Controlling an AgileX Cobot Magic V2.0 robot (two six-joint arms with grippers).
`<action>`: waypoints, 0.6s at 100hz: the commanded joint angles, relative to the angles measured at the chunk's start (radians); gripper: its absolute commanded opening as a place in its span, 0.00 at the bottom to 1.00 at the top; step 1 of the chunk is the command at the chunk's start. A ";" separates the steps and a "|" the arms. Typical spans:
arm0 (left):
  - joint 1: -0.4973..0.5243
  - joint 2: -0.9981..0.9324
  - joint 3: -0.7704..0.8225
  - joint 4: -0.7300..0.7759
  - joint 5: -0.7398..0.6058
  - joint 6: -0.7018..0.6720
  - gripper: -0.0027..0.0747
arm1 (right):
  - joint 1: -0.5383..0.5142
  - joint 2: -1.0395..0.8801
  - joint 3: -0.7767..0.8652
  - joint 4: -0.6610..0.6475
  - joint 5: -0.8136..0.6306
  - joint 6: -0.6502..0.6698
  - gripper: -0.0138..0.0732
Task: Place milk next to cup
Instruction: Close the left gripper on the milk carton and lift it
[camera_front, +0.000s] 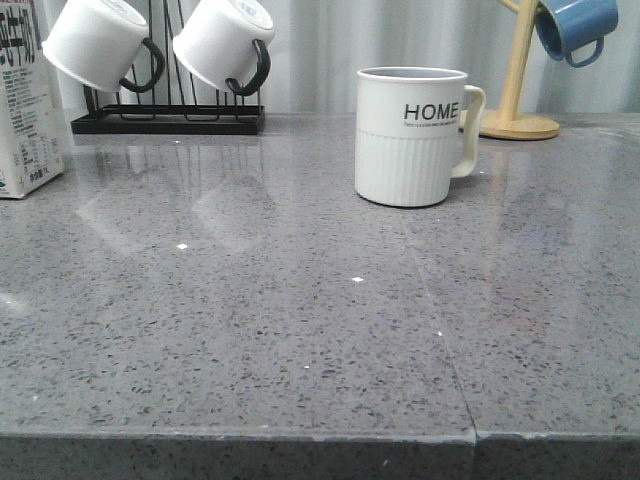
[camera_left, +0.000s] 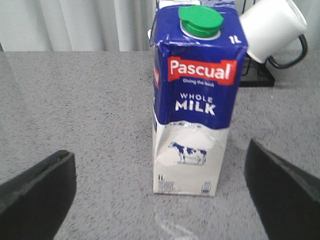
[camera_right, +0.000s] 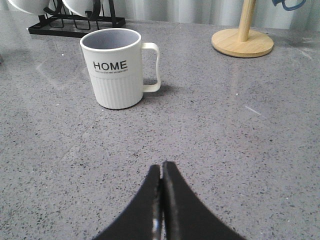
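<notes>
The milk (camera_left: 192, 100) is a tall white carton with a dark blue top, green cap and a cow picture. It stands upright on the grey counter, and shows at the far left edge of the front view (camera_front: 25, 110). My left gripper (camera_left: 160, 185) is open, its fingers wide apart, the carton a little ahead of them and not touched. The cup (camera_front: 412, 136) is a white "HOME" mug with a ribbed lower half, standing right of centre; it also shows in the right wrist view (camera_right: 117, 67). My right gripper (camera_right: 162, 167) is shut and empty, short of the cup.
A black rack (camera_front: 165, 118) with two white black-handled mugs (camera_front: 225, 42) stands at the back left, just behind the milk. A wooden mug tree (camera_front: 518, 100) with a blue mug (camera_front: 575, 25) stands at the back right. The counter's front edge (camera_front: 300, 438) is near.
</notes>
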 joint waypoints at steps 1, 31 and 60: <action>-0.032 0.052 -0.042 -0.050 -0.150 -0.003 0.93 | -0.003 0.011 -0.028 0.002 -0.068 -0.001 0.08; -0.128 0.203 -0.043 -0.053 -0.379 -0.003 0.93 | -0.003 0.011 -0.028 0.002 -0.068 -0.001 0.08; -0.126 0.351 -0.101 -0.053 -0.417 -0.003 0.93 | -0.003 0.011 -0.028 0.002 -0.068 -0.001 0.08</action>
